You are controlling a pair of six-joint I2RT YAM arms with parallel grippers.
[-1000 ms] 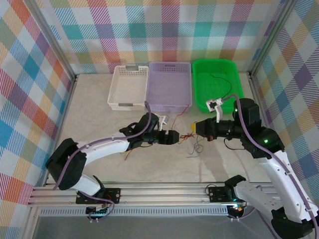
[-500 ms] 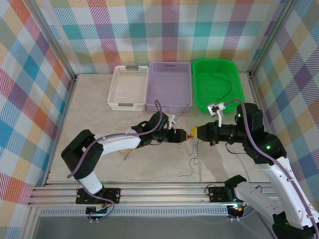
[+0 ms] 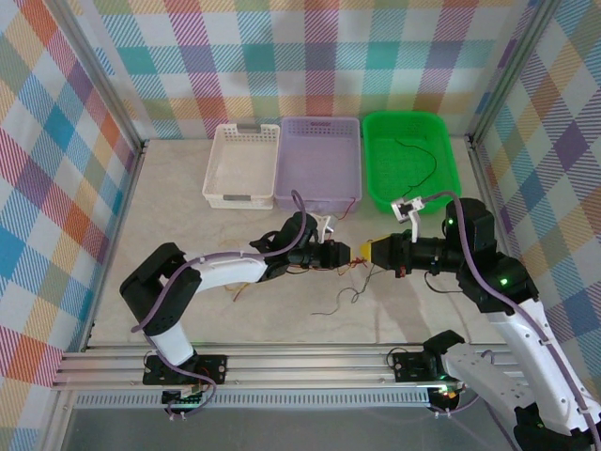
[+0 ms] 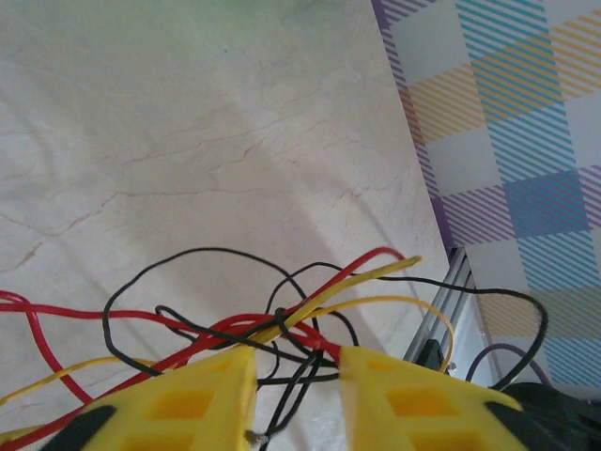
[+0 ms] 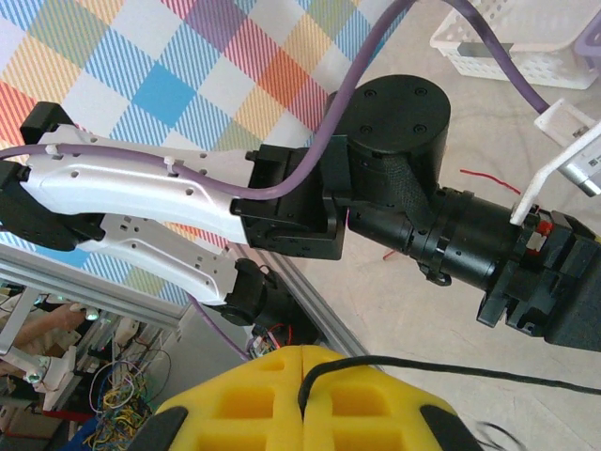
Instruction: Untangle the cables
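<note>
Yellow pads [image 5: 277,371] of the right gripper [image 5: 302,381] are pressed together, pinching one black cable [image 5: 470,374], in its wrist view. Left wrist view: the left gripper [image 4: 296,376] stands parted, the cables [image 4: 279,317] crossing its gap over the table [image 4: 188,141]. From above, the green basket [image 3: 385,164] holds a loose black wire [image 3: 420,150].
</note>
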